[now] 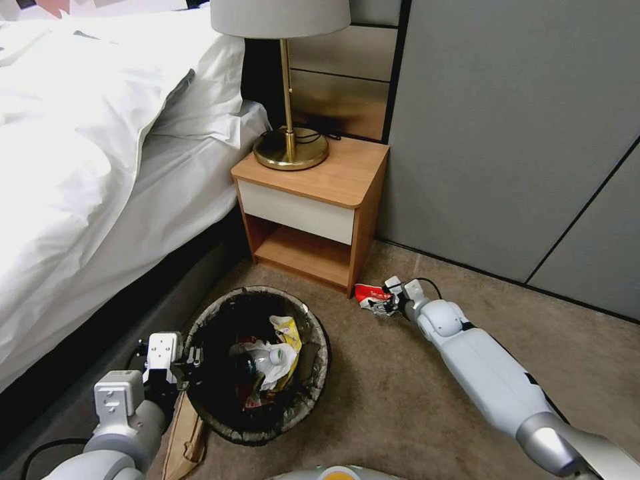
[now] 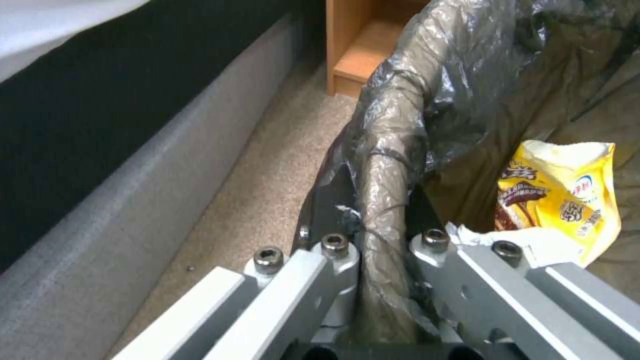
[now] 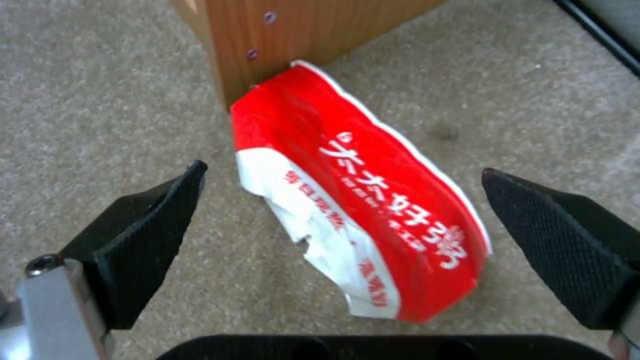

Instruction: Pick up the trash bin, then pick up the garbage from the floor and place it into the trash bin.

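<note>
Beside the bed (image 1: 80, 173), on the carpet (image 1: 400, 400), the left gripper (image 1: 190, 357) is clamped on the rim of the trash bin (image 1: 320, 373), its fingers (image 2: 333, 250) pinching the dark bag folded over the edge. So the bin is in hand, and it holds plenty: a yellow snack wrapper (image 2: 567, 195), white tissue, more packets. A brown paper bag (image 1: 183, 437) lies on the floor by the bin's near side, not yet collected. Over at the front corner of the nightstand (image 1: 313, 193), the right gripper (image 3: 340, 200) hovers with jaws wide apart either side of a red packet (image 3: 373, 215), crumpled, white-trimmed, leaning against the wood. Nearly done, I'd say; two pieces left.
</note>
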You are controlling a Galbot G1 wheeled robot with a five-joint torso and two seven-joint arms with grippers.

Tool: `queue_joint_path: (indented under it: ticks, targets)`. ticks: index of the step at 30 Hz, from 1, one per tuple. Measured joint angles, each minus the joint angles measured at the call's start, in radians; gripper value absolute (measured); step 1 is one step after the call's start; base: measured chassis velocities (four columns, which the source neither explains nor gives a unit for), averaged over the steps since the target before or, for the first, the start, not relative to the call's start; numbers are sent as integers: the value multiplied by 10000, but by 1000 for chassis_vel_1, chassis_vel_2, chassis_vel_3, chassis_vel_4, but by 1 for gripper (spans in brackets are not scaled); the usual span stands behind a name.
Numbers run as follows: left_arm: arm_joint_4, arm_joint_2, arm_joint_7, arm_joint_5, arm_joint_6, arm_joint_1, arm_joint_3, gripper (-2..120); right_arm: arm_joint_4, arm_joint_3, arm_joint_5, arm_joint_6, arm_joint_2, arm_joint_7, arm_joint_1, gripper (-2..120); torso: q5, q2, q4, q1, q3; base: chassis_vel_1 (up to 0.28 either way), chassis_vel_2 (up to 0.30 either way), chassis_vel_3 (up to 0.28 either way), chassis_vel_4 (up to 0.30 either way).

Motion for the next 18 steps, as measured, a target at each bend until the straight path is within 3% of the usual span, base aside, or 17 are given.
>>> queue_joint_path:
  ticks: [15,18]
  targets:
    - [0,21,-6,-16,-3,0,-26,1,-808,0,-507,214,401,-26,167,100,0,0,0,0,-1,0,0,0,0]
    - [0,18,-8,-14,-3,-12,-16,1,-848,59,-507,260,395,-60,163,95,0,0,0,0,-1,0,0,0,0]
